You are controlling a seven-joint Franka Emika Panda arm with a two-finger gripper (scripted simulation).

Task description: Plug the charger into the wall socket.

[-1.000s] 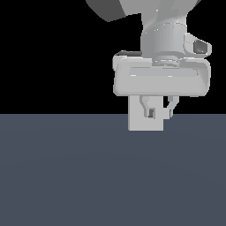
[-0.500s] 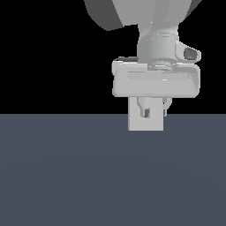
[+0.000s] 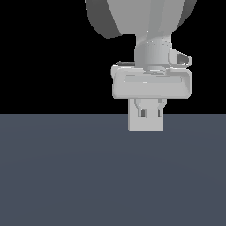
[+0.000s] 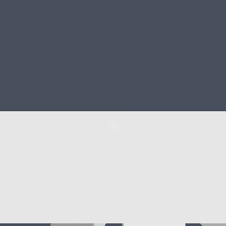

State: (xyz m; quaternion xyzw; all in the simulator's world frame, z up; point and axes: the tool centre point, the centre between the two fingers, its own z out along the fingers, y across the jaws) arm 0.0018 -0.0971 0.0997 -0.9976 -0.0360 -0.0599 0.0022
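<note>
Exterior view: gripper (image 3: 150,110) hangs directly over a pale rectangular block, taken as the wall socket (image 3: 146,121); fingertips show in front of its face. Finger spacing: a gap shows between them. Any grasp: cannot tell. Charger not separately distinguishable. Dark grey floor (image 3: 66,176) runs bare on both sides of the hand and toward the camera. Wrist view: a pale flat surface (image 4: 113,167) fills the half nearest the fingers, straight edge against the floor. Versus 0.5 s ago: the hand has moved left and away from the camera.
</note>
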